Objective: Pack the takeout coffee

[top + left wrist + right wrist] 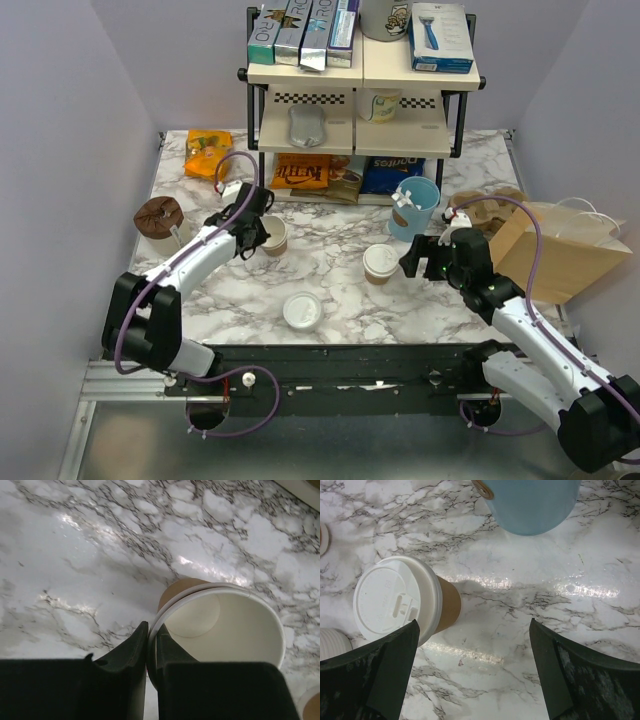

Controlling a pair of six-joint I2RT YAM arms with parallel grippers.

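The takeout coffee [380, 263], a tan paper cup with a white lid, stands upright mid-table. In the right wrist view the takeout coffee [395, 602] sits just ahead of the left fingertip. My right gripper [415, 262] [473, 625] is open just right of it, holding nothing. A lidless tan paper cup [273, 236] [225, 630] stands left of centre. My left gripper [256, 235] [151, 635] is shut on its rim, one finger inside the cup and one outside. The brown paper bag [565, 255] lies at the right edge.
A light-blue cup [413, 207] [532, 505] stands behind the takeout coffee. A loose white lid [302, 310] lies near the front edge. A shelf rack [360, 110] with snacks fills the back. A brown round thing [157, 215] sits at the left, and a cardboard cup carrier [490, 208] lies by the bag.
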